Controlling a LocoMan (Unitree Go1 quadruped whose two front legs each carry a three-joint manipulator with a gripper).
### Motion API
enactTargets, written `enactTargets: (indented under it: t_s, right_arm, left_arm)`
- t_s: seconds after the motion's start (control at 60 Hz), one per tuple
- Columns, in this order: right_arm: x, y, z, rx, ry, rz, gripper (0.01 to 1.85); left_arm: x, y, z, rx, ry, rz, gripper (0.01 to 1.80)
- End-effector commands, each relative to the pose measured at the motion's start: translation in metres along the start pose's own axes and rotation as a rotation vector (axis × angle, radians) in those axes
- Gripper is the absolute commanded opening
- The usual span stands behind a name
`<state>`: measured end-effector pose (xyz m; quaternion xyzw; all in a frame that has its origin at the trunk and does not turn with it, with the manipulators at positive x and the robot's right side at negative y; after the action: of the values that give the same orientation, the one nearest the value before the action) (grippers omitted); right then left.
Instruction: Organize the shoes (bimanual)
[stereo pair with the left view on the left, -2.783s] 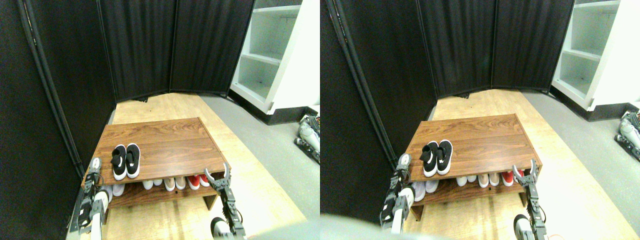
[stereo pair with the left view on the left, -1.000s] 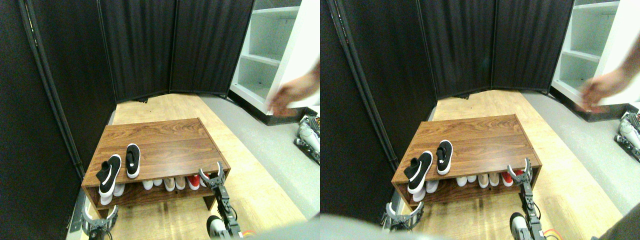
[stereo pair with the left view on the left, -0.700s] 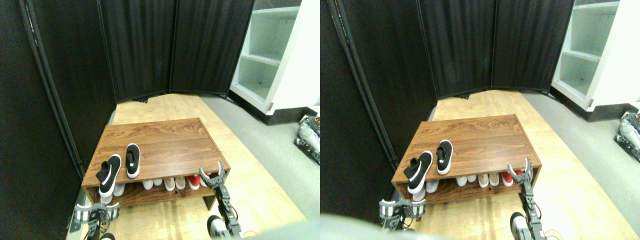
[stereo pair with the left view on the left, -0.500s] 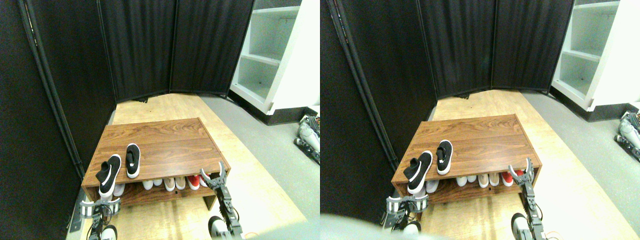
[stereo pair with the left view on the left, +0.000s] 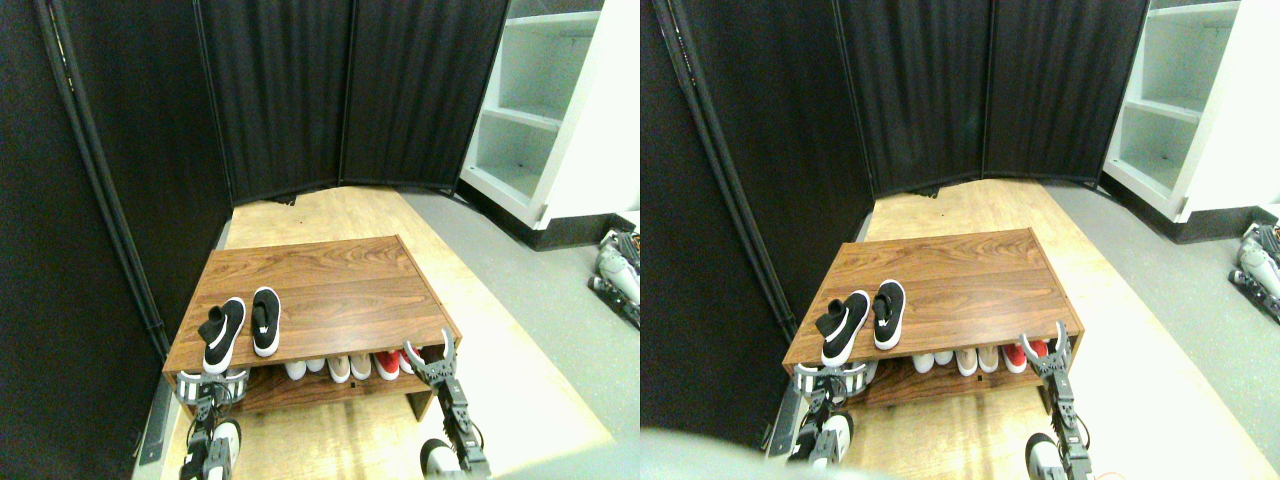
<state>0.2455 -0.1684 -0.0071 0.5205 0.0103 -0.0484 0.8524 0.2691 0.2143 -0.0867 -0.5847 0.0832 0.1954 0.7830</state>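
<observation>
**With one shoe askew, robot lines up for a nudge**

While the left shoe (stereo pair with the left view on the left: 222, 335) sits tilted on the worktop (stereo pair with the left view on the left: 330, 290), its toe at the front edge and leaning away from its mate, the left gripper (stereo pair with the left view on the left: 211, 383) hovers just below and in front of that toe, jaws spread wide. The right shoe (stereo pair with the left view on the left: 265, 321) lies straight just beyond and to the right of the gripper, close beside the first at the heel. Further right, the right gripper (stereo pair with the left view on the left: 431, 355) stands with jaws apart at the worktop's front corner, well clear of the pair and touching nothing. The step in hand looks like squaring the tilted shoe against its partner. The next move likely calls for the left gripper to rise to toe height and push gently inward, without tipping the shoe off the edge.
</observation>
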Motion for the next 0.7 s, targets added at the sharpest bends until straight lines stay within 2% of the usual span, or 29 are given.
enactTargets:
  t_s: [0.017,0.25,0.433,0.467,0.55,0.6,0.633,0.7]
  right_arm:
    - [-0.002,0.009,0.004,-0.010,-0.007,0.039,0.58]
    - [-0.005,0.009,0.004,-0.011,-0.001,0.047,0.59]
    - [-0.006,0.008,0.005,-0.029,-0.008,0.057,0.59]
    - [-0.006,0.008,0.005,-0.029,-0.011,0.057,0.59]
    - [-0.006,0.007,0.005,-0.026,-0.020,0.044,0.60]
    - [-0.006,0.006,0.006,-0.027,-0.027,0.033,0.61]
    - [-0.006,0.006,0.006,-0.027,-0.028,0.034,0.61]
    - [-0.005,0.005,0.007,-0.025,-0.030,0.037,0.62]
  left_arm:
    - [0.005,-0.012,-0.001,-0.018,0.000,-0.035,1.46]
    - [0.013,-0.021,-0.006,-0.020,0.013,-0.038,1.50]
    - [0.006,-0.018,-0.006,-0.041,0.008,-0.042,1.48]
    - [0.000,-0.016,-0.004,-0.028,0.006,-0.034,1.52]
    - [-0.016,-0.008,0.000,-0.037,0.005,-0.037,1.46]
    - [-0.036,-0.006,0.001,-0.029,-0.003,-0.018,1.41]
    - [-0.039,-0.005,0.002,-0.019,-0.003,-0.015,1.42]
    - [-0.060,-0.007,0.004,-0.016,0.004,-0.010,1.41]
